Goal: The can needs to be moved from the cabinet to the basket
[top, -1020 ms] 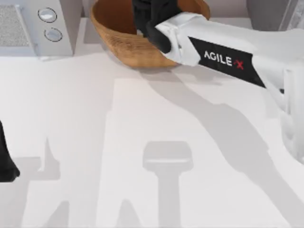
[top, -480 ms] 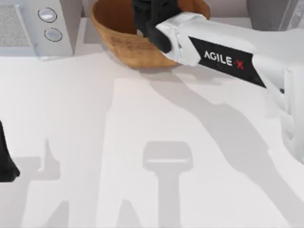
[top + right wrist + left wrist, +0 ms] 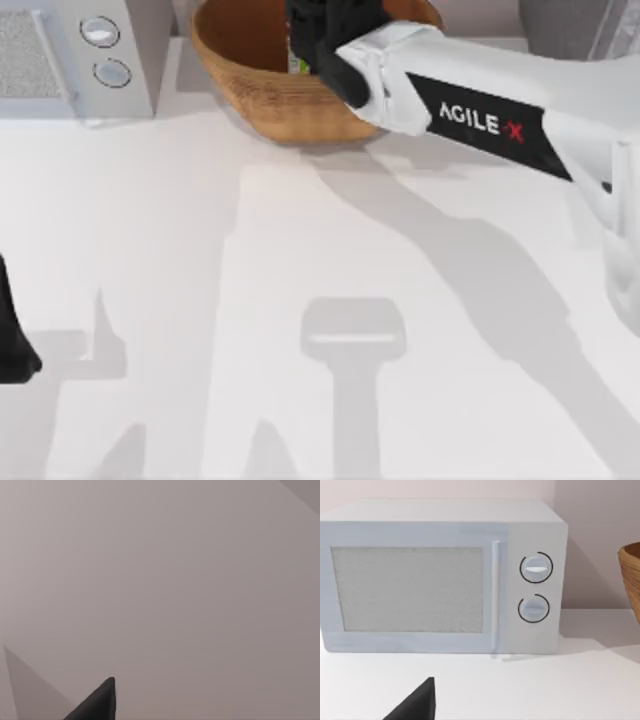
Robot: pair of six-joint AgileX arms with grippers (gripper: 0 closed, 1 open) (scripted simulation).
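The wicker basket (image 3: pixel 262 95) stands at the back middle of the table, and its rim also shows in the left wrist view (image 3: pixel 631 575). A green-and-white sliver of the can (image 3: pixel 297 65) shows inside the basket, beside the black right gripper (image 3: pixel 332 28) that hangs over the bowl. The right wrist view faces a bare wall with one dark fingertip (image 3: pixel 97 702) and no can between the fingers, so this gripper is open. The cabinet (image 3: pixel 565 25) sits at the back right corner. My left gripper (image 3: pixel 14 350) is parked at the left edge, open.
A white microwave with two round knobs (image 3: pixel 105 50) stands at the back left, and it faces the left wrist camera (image 3: pixel 440 575). The right arm's white link (image 3: pixel 480 110) stretches from the right edge across to the basket.
The right arm has shifted slightly right and back over the basket. The can's lower band, hidden behind the gripper before, now shows in the bowl. The left arm stayed still.
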